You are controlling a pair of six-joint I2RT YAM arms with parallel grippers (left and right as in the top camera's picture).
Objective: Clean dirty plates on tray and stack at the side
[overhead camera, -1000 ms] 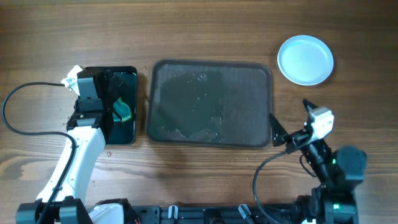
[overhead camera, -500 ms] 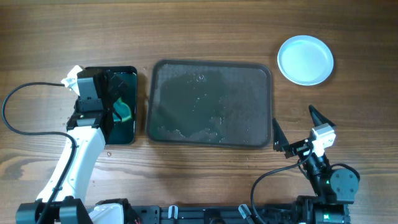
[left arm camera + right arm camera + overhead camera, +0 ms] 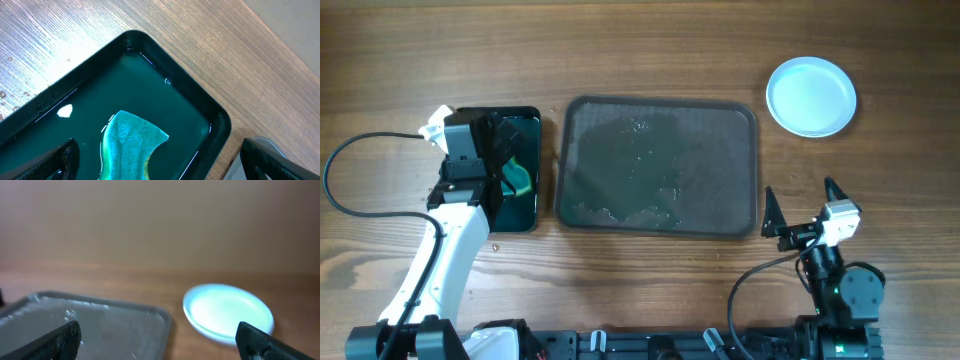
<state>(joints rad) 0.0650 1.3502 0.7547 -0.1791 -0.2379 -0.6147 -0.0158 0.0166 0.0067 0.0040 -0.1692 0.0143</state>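
Pulling back toward the near edge of the table [image 3: 650, 40], the right gripper [image 3: 800, 190], open and empty like the left gripper [image 3: 162, 157], leaves the tray [image 3: 660, 165] bare and the single plate set aside, so the task looks finished.

My small glossy black tray [image 3: 532, 150] sits on the wooden table [image 3: 650, 50], with its long sides running away from me. It holds a shallow pool of clear water [image 3: 150, 85] that catches a few white glints. Toward the tray's right wall, a teal-green sponge [image 3: 521, 178] lies in the water. Seen close up, the sponge has a curved notch along one edge. Just outside the tray's rim, a few water droplets [image 3: 5, 94] dot the wood.
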